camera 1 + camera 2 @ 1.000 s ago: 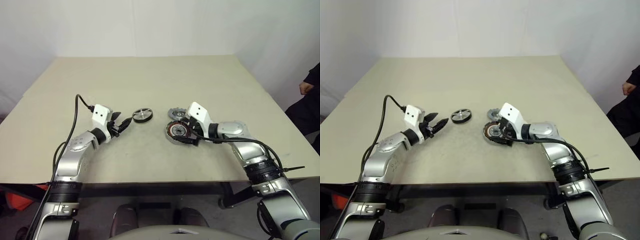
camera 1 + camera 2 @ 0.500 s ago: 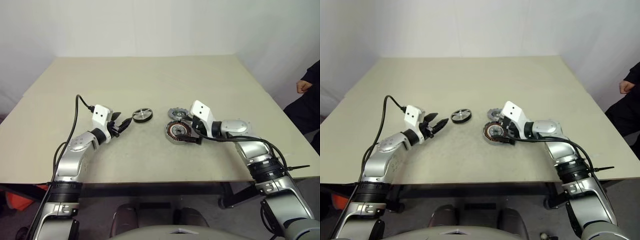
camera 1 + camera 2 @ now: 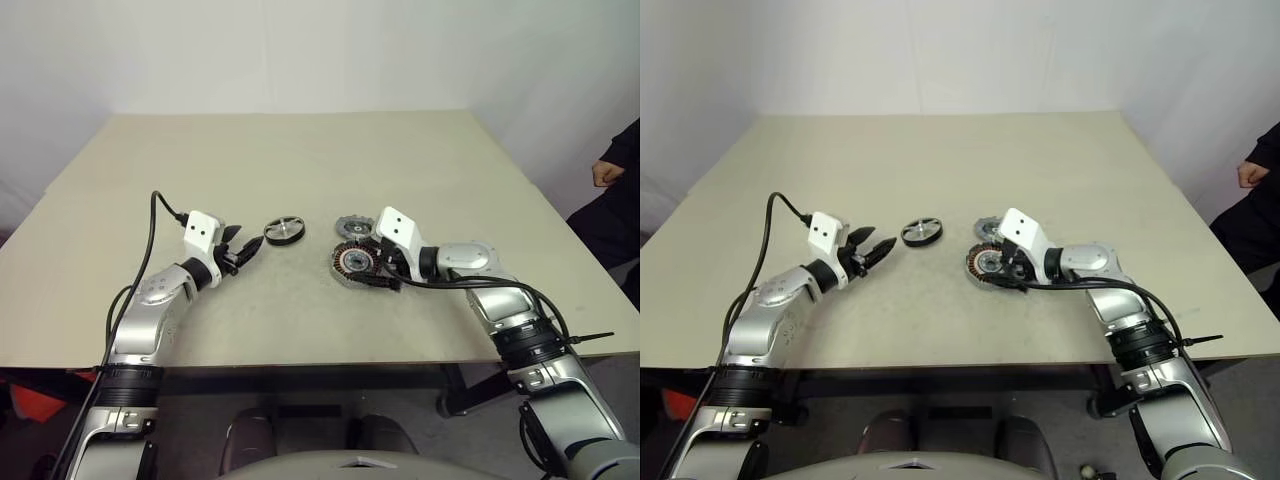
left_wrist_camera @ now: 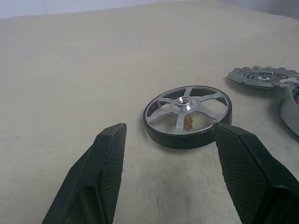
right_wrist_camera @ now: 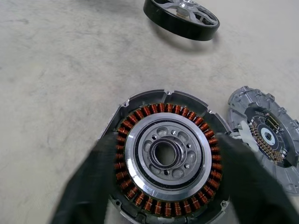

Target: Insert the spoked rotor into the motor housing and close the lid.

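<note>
On the matt beige worktop (image 3: 300, 160), whose surface is finely speckled, three round metal parts lie near one another between my two arms. The spoked rotor (image 4: 187, 115), a small shiny silver wheel with a dark outer band, slim spokes and a raised central hub, lies flat just ahead of my left gripper (image 4: 168, 140). That gripper stands open, its two black fingers (image 4: 110, 158) with cross-hatched pads spread less wide than the wheel and holding nothing; the right-hand pad sits just beside the wheel's rim, though I cannot tell whether it touches.

To the rotor's right lies the motor housing (image 5: 166, 154), a shallow round grey metal cup with a notched outer wall, a ring of copper-orange windings packed like small ribbed blocks, and a smooth polished inner collar round a central bore. My right gripper (image 3: 375, 270) is at this housing, one blurred black finger on each side of it in the wrist view. The fingers are partly spread about the cup's width, but I cannot tell whether they press on its wall or stand just off it.

Just beyond the housing, close beside it, lies the lid (image 5: 266, 137), a dull grey round disc with a scalloped, notched edge and a dark inner face with a fan of fine copper-coloured ribs round a small centre.
</note>
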`<act>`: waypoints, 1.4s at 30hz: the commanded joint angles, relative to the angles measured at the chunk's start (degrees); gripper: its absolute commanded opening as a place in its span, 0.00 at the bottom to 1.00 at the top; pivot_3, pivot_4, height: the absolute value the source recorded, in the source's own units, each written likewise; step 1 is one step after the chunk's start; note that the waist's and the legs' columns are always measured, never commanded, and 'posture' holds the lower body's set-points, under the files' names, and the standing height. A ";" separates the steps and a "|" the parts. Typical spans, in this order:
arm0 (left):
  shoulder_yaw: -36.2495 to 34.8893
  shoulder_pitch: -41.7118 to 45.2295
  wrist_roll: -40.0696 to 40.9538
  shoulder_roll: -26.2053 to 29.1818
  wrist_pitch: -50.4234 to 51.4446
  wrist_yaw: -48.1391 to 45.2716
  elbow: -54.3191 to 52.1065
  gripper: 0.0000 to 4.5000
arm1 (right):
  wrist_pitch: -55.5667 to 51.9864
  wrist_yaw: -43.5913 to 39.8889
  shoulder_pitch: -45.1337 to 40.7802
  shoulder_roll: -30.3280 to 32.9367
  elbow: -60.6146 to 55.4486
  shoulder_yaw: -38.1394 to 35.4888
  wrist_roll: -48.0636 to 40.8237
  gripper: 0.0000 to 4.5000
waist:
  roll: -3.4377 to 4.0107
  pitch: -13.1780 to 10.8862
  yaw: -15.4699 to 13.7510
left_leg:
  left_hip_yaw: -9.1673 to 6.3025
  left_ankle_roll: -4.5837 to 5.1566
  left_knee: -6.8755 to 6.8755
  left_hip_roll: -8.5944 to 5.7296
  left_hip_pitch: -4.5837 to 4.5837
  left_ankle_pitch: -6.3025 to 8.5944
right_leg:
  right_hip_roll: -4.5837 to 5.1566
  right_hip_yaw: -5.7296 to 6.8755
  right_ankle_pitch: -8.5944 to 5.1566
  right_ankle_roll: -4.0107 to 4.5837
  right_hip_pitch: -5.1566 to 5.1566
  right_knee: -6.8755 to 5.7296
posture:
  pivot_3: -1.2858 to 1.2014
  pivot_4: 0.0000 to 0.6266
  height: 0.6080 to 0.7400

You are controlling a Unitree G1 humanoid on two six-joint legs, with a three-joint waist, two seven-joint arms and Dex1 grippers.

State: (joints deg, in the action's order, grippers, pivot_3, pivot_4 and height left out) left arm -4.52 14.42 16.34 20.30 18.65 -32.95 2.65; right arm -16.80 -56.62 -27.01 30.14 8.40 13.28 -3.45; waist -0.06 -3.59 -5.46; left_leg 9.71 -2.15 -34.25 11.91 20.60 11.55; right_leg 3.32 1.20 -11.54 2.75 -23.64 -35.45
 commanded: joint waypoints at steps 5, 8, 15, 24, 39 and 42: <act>-0.22 0.52 -0.22 0.45 -0.99 0.16 -1.01 0.69 | -1.01 0.35 -1.87 0.01 -1.67 -0.96 -0.97 0.64 | 0.00 0.00 0.00 | 0.00 0.00 0.00 0.00 0.00 0.00 | 0.00 0.00 0.00 0.00 0.00 0.00 | 0.52 0.00 1.00; -0.21 0.48 -0.25 0.51 -0.90 0.18 -1.07 0.69 | -0.77 0.34 -1.94 0.14 -1.61 -0.86 -0.71 0.64 | 0.00 0.00 0.00 | 0.00 0.00 0.00 0.00 0.00 0.00 | 0.00 0.00 0.00 0.00 0.00 0.00 | 0.52 0.00 1.00; -0.18 0.71 -0.32 0.57 -0.94 0.08 -0.75 0.69 | 0.39 0.65 -1.80 -0.04 -1.54 -1.52 -1.19 0.56 | 0.00 0.00 0.00 | 0.00 0.00 0.00 0.00 -0.01 0.00 | 0.00 0.00 0.00 0.00 0.00 0.00 | 0.52 0.00 1.00; -0.19 0.79 -0.38 0.53 -0.90 0.18 -0.72 0.69 | -0.43 1.75 -2.13 0.31 -0.96 -0.72 0.08 0.03 | 0.00 0.00 0.00 | 0.00 0.00 0.00 0.00 0.00 0.00 | 0.00 0.00 -0.01 -0.01 0.00 0.00 | 0.52 0.00 1.00; -0.16 0.64 -0.48 0.36 -0.88 0.36 -0.63 0.69 | 1.16 0.02 -0.75 1.99 -0.76 0.49 1.67 0.03 | 0.00 0.00 -0.01 | 0.00 0.00 0.00 0.00 0.00 0.00 | 0.00 0.00 -0.06 -0.11 0.00 0.00 | 0.52 0.00 1.00; -0.24 0.48 -0.49 0.38 -0.86 0.42 -0.67 0.69 | 0.78 0.13 -0.82 1.52 -0.82 0.67 1.70 0.03 | 0.00 0.00 0.00 | 0.00 0.00 0.00 0.00 0.00 0.00 | 0.00 0.00 -0.06 -0.10 0.00 0.00 | 0.52 0.00 1.00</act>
State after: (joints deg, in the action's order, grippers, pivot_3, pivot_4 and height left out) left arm -4.51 14.43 15.96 20.31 18.62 -32.79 2.94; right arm -16.66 -56.58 -27.24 31.78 8.46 14.16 -1.55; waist -0.06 -3.59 -5.46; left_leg 9.71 -2.15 -34.25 11.92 20.59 11.55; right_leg 3.32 1.20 -11.60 2.65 -23.64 -35.45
